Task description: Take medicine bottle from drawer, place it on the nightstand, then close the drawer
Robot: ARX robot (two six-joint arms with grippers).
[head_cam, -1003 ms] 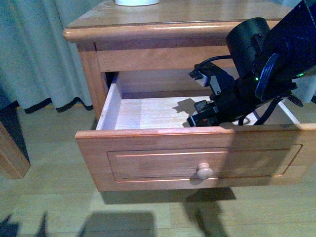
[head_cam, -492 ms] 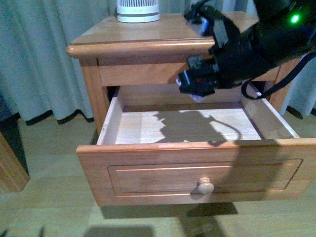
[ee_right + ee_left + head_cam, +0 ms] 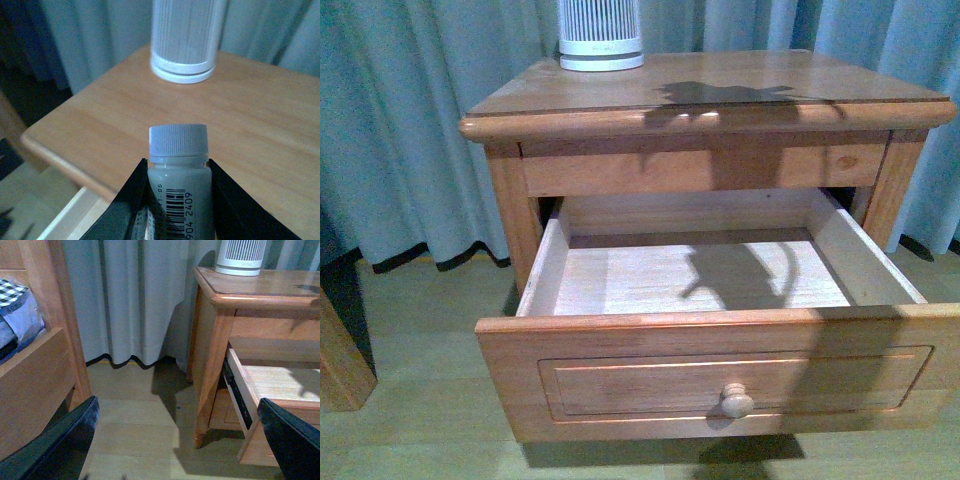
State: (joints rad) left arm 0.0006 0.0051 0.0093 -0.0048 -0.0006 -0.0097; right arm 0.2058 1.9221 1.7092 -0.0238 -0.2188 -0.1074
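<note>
My right gripper (image 3: 177, 200) is shut on the medicine bottle (image 3: 178, 175), white with a ribbed cap and a barcode label, held above the nightstand top (image 3: 250, 115) near its front edge. Neither arm shows in the front view; only a shadow falls on the nightstand (image 3: 710, 95). The drawer (image 3: 720, 370) stands pulled out, its pale wood interior (image 3: 700, 275) empty, its round knob (image 3: 736, 400) in front. My left gripper (image 3: 180, 440) is open and empty, held back in front of the furniture, higher than the nightstand (image 3: 260, 290) top, with the open drawer some way off to the right.
A white ribbed tower appliance (image 3: 600, 35) stands at the back of the nightstand top, also in the right wrist view (image 3: 186, 37). Grey-blue curtains (image 3: 410, 110) hang behind. Wooden furniture with folded fabric (image 3: 30, 355) stands across from the nightstand. The floor (image 3: 135, 425) is pale wood.
My right arm has risen out of the drawer with the bottle and left the front view, moving up over the nightstand top. The drawer has stayed open.
</note>
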